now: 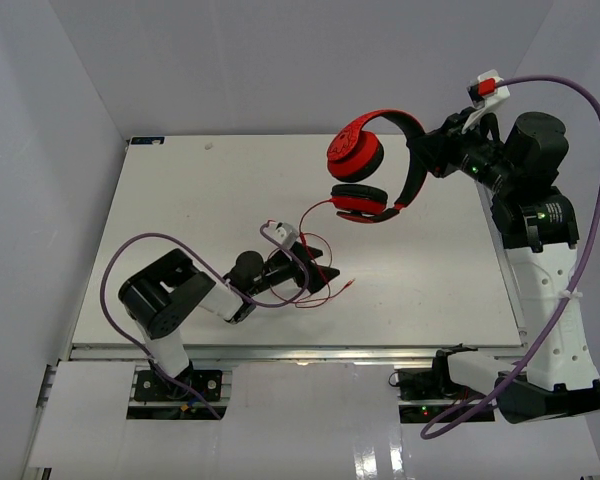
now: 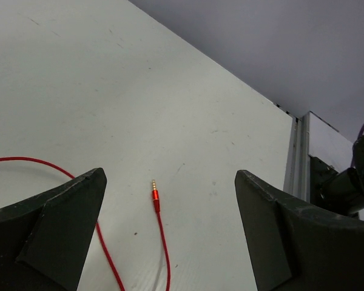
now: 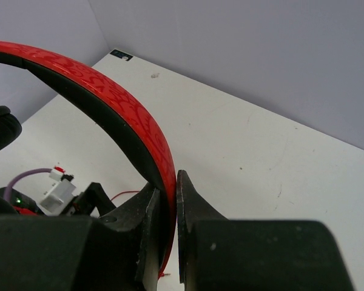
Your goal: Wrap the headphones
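Note:
The red headphones [image 1: 365,170] with black pads hang above the table's back right, held by the headband [image 3: 118,115]. My right gripper [image 1: 427,150] [image 3: 168,200] is shut on that headband. The thin red cord [image 1: 315,225] drops from the lower ear cup and loops on the table. Its plug [image 2: 155,193] [image 1: 351,283] lies flat beyond the fingertips of my left gripper [image 1: 325,277] [image 2: 170,182], which is open wide, low over the table, touching nothing. One strand of cord [image 2: 24,160] runs under the left finger.
The white table [image 1: 180,210] has a metal rail along its front edge [image 2: 298,157]. Thick purple cables [image 1: 570,110] arch over both arms. Grey walls close in the back and sides.

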